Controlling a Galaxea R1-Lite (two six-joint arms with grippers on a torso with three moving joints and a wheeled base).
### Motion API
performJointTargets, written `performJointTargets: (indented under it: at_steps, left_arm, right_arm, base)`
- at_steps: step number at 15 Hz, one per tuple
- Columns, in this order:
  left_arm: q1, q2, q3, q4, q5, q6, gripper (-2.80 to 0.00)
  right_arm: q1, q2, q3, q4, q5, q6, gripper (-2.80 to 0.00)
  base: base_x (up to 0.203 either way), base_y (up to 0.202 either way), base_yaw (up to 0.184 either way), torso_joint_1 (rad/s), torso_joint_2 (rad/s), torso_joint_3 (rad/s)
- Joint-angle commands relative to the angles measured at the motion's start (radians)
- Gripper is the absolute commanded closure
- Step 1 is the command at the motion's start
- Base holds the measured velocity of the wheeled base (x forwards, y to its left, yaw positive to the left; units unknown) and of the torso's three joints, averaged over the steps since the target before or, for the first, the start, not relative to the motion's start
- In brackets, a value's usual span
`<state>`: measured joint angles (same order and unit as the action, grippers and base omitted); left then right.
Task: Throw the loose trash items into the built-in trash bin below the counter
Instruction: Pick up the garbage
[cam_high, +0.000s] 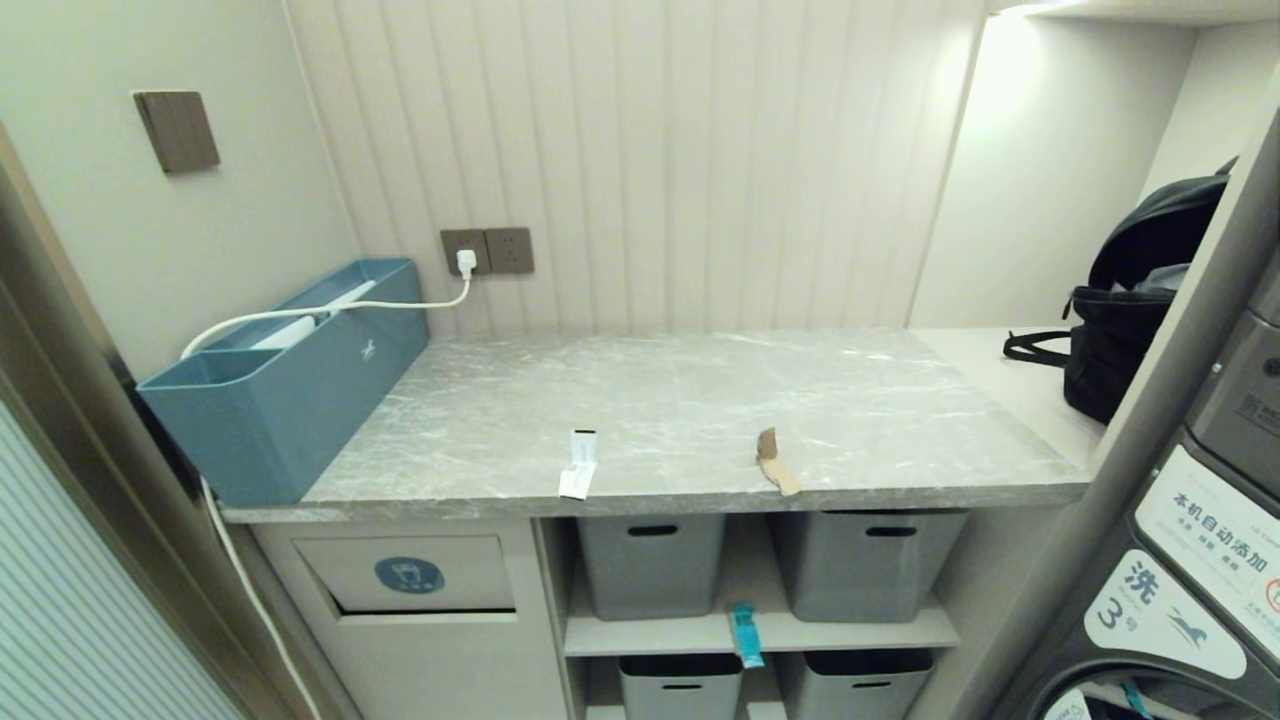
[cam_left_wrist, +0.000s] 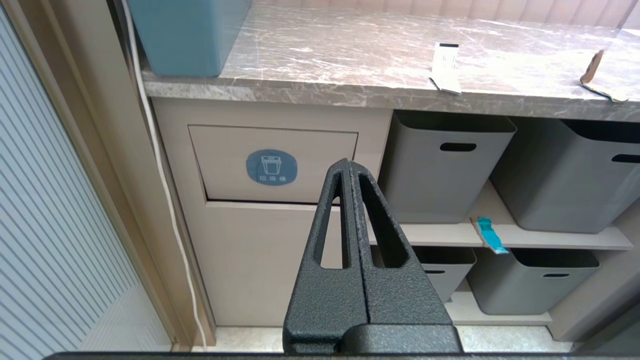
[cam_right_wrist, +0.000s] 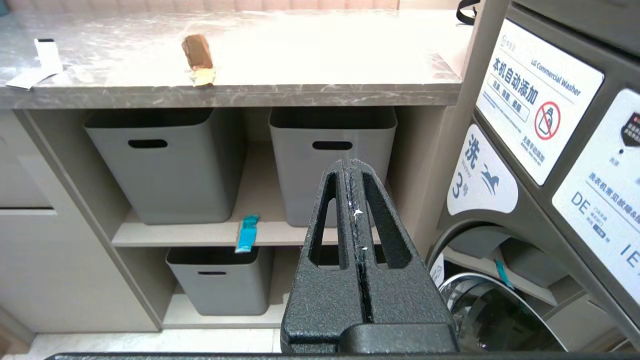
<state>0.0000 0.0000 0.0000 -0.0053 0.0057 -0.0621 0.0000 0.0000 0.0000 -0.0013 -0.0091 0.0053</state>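
On the grey marble counter (cam_high: 680, 400), close to its front edge, lie a white paper strip with a black end (cam_high: 579, 464) (cam_left_wrist: 444, 67) and a tan cardboard piece (cam_high: 775, 461) (cam_right_wrist: 198, 57). A teal wrapper (cam_high: 744, 634) (cam_left_wrist: 489, 234) (cam_right_wrist: 247, 233) hangs over the edge of the shelf below. The built-in trash bin (cam_high: 409, 574) (cam_left_wrist: 271, 166), a beige flap with a blue bin sticker, sits under the counter's left end. My left gripper (cam_left_wrist: 348, 162) is shut and empty, held back from the bin front. My right gripper (cam_right_wrist: 347, 162) is shut and empty, facing the shelves.
Grey plastic baskets (cam_high: 652, 564) fill the shelves right of the bin. A teal-blue box (cam_high: 285, 380) with a white cable (cam_high: 330, 312) stands on the counter's left end. A black backpack (cam_high: 1140, 300) rests at the right. A washing machine (cam_right_wrist: 545, 165) stands on the right.
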Motion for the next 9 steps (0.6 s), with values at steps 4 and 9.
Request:
performJointTargets:
  at_steps: [4, 9]
  left_arm:
    - [0.000, 0.002, 0.002, -0.001, 0.000, 0.001, 0.00]
    - [0.000, 0.002, 0.002, -0.001, 0.000, -0.001, 0.00]
  right_arm:
    - [0.000, 0.000, 0.000, 0.000, -0.002, 0.008, 0.00]
    - [0.000, 0.000, 0.002, 0.000, -0.002, 0.001, 0.00]
  base:
    - [0.017, 0.000, -0.001, 0.032, -0.05, -0.025]
    - [0.185, 0.000, -0.001, 0.008, 0.00, 0.001]
